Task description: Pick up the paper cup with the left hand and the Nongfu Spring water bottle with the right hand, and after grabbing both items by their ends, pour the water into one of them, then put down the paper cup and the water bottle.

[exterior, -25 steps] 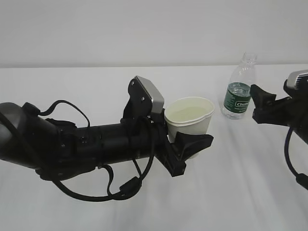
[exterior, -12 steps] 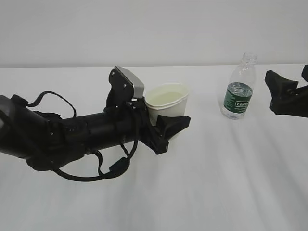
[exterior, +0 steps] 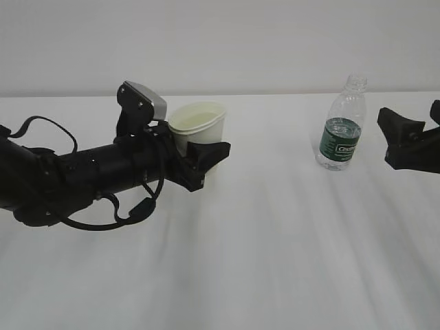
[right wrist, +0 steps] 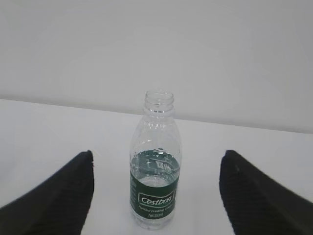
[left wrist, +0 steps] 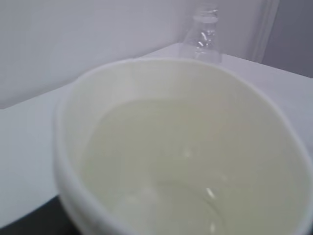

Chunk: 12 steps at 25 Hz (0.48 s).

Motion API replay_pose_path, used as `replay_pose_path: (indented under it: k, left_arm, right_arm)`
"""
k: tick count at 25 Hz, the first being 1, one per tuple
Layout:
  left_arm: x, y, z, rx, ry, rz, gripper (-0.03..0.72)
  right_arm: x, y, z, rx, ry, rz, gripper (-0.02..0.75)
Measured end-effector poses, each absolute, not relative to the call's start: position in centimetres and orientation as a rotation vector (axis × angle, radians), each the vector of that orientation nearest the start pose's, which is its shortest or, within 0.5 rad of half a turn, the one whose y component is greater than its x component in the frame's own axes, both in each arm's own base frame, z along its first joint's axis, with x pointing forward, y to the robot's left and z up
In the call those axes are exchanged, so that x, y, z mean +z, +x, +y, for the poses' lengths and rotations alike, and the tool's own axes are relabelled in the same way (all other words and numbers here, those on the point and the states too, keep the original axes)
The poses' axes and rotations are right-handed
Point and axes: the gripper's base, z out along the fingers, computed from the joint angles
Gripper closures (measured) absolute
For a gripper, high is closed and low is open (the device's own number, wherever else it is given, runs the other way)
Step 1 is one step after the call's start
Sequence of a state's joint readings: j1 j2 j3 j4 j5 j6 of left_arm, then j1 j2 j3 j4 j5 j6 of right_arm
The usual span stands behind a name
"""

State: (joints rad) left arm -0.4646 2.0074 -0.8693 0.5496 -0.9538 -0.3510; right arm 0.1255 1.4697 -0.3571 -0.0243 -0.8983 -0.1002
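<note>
Paper cup (exterior: 198, 124) clamped in left hand (exterior: 203, 157); bottle (exterior: 341, 130) upright before right hand (exterior: 405, 141), fingers apart.

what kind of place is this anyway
Probably a lab or test bench for robot handling: a bare white table against a blank white wall, two black robot arms, and only a paper cup and a water bottle as props.
</note>
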Motion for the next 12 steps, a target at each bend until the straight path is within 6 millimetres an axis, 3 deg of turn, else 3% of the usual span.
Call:
replay_pose_path:
  k: [12]
  left_arm:
    - [14.2,35.1,-15.0,-0.602,0.576,1.668,0.273]
  right_arm:
    - [19.1,24.7,3.3,0.023,-0.221,1.712,0.143]
